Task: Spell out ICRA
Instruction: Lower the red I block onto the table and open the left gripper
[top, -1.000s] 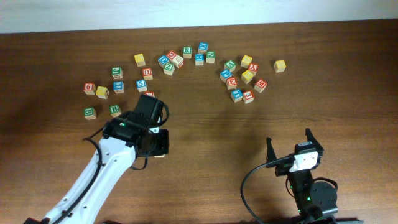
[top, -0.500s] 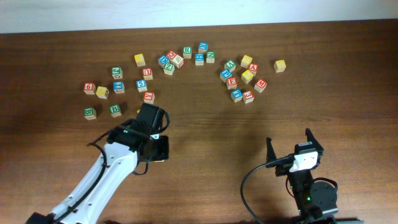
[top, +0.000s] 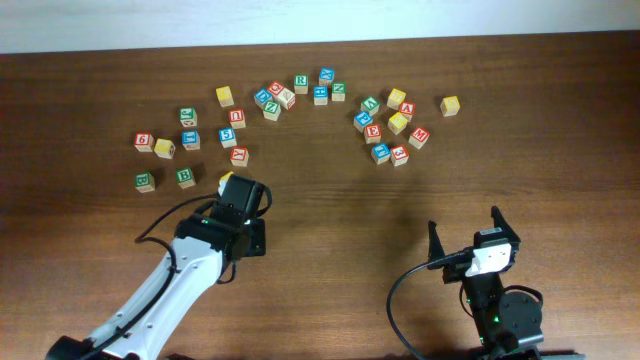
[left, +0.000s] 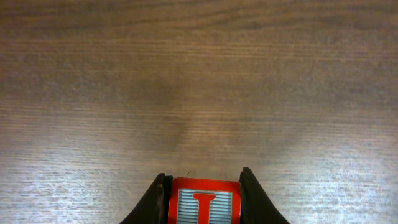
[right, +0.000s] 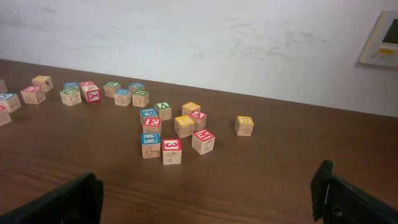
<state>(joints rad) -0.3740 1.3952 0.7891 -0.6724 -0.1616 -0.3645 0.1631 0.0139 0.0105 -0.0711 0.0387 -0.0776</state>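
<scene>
My left gripper (left: 202, 198) is shut on a red-edged block with a red letter I (left: 204, 204), low over bare wood. In the overhead view the left gripper (top: 248, 238) is left of the table's middle, and the block is hidden under it. Lettered blocks lie along the far side: a green R block (top: 301, 83), a red A block (top: 407, 109) and many others. My right gripper (top: 465, 224) is open and empty near the front right. Its fingers frame bare wood in the right wrist view (right: 205, 199).
A left group of blocks includes a red one (top: 238, 155) and a yellow one (top: 225, 180) just beyond my left arm. A right cluster (right: 180, 134) lies ahead of my right gripper, with a lone yellow block (top: 450, 105) beside it. A white wall runs behind the table.
My left arm has moved lower with the I block. This uncovered a yellow block beyond it. The right arm has not moved.
</scene>
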